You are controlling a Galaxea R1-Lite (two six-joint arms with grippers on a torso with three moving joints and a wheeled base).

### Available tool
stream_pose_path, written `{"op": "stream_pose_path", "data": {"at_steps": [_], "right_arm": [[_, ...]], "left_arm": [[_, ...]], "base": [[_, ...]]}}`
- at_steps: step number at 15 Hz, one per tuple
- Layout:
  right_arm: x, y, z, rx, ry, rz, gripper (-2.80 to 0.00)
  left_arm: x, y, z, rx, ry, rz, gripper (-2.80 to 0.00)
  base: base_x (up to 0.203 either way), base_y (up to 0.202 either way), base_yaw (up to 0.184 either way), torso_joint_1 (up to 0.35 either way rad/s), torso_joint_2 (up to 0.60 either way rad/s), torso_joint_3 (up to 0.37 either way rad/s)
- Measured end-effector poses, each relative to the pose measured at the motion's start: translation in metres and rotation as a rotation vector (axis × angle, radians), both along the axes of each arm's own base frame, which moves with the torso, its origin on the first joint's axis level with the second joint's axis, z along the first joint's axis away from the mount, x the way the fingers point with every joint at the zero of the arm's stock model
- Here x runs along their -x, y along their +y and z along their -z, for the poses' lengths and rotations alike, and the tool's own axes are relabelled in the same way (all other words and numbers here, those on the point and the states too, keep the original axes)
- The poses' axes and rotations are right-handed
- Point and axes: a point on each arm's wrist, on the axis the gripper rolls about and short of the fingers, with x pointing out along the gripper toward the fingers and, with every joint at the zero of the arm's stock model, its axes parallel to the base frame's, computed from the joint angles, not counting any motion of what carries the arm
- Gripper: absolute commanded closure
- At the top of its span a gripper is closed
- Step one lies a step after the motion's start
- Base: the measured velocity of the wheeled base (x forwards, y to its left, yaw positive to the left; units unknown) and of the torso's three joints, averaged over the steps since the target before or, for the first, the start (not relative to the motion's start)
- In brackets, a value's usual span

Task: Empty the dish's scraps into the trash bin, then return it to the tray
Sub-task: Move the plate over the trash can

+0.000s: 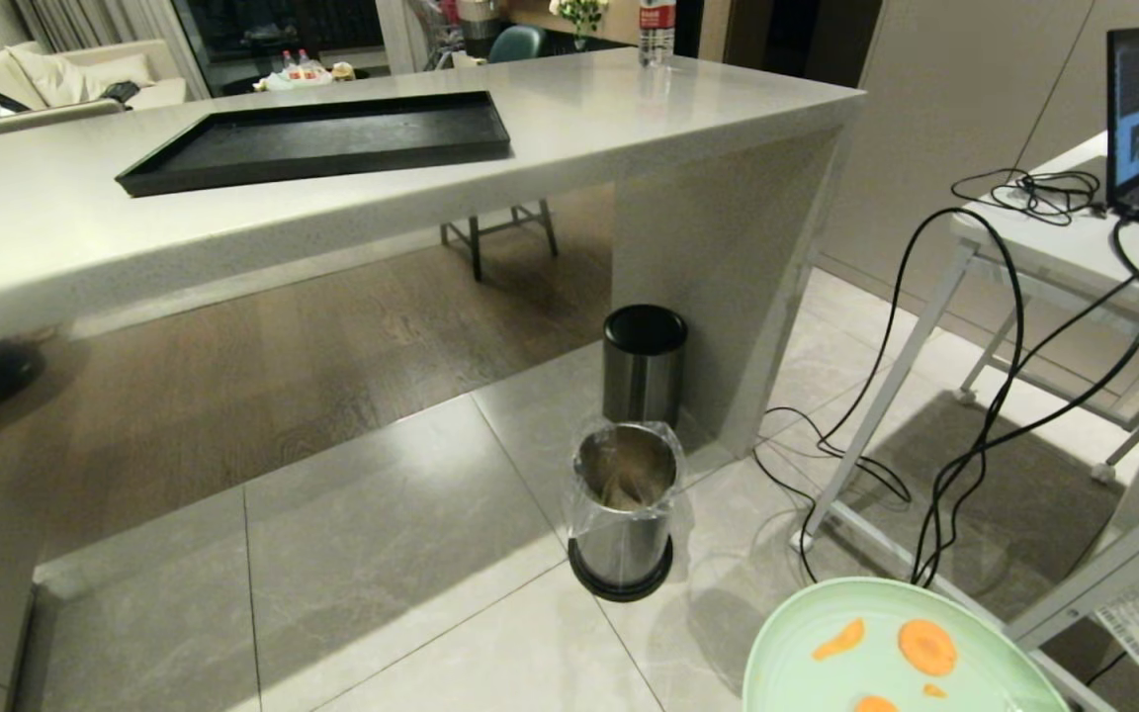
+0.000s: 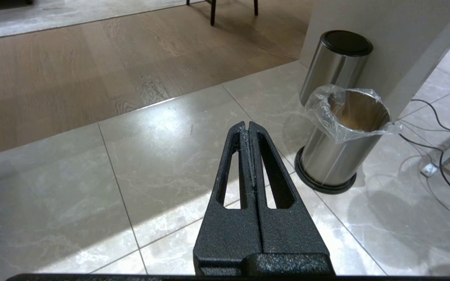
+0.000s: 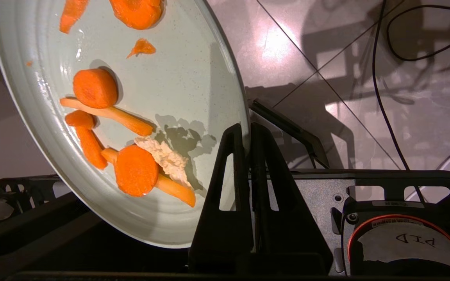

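Mint dish (image 1: 827,672) cut off at frame edge | right fingers (image 3: 247,136) clamp its rim | left fingers (image 2: 248,134) pressed together

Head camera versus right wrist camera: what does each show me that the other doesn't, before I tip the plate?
Head view only: the bagged bin on the floor ahead, the black-topped bin behind it, the empty tray on the counter.

Right wrist view only: the right gripper, jaws shut on the plate rim, and a pale vegetable piece.

Both: the plate with carrot scraps still on it.
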Motion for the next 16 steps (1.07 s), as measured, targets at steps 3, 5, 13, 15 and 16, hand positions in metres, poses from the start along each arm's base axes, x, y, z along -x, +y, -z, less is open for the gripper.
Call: {"op": "stream_pose_path", "data": {"at_steps": [3,5,13,15,16], "right_arm": [[-0.0002,0.0001,-0.0008,-0.003,-0.009,0.001,0.0],[0.0002,-0.0003,-0.002,-0.009,-0.017,0.003,0.0],[0.0066,-0.004,-0.0035,-0.026,-0.042,0.006,0.0],[0.0074,-0.0044,-0.0037,-0.028,-0.047,0.006,0.0],[0.0079,-0.0048,-0.0025,-0.028,-0.046,0.007,0.0]], "left_arm": [[0.0,0.0,0.0001,0.0,0.001,0.0,0.0],[0.0,0.0,0.0,0.0,0.0,0.0,0.0],[0.0,0.0,0.0001,0.0,0.001,0.0,0.0],[0.0,0.0,0.0,0.0,0.0,0.0,0.0],[0.0,0.0,0.0,0.0,0.0,0.0,0.0]], "base": [[0.0,0.0,0.0,0.021,0.09,0.085],[0.0,0.0,0.0,0.003,0.01,0.012],[0.0,0.0,0.0,0.0,0.0,0.0],[0.0,0.0,0.0,0.0,0.0,0.0],[0.0,0.0,0.0,0.0,0.0,0.0]]}}
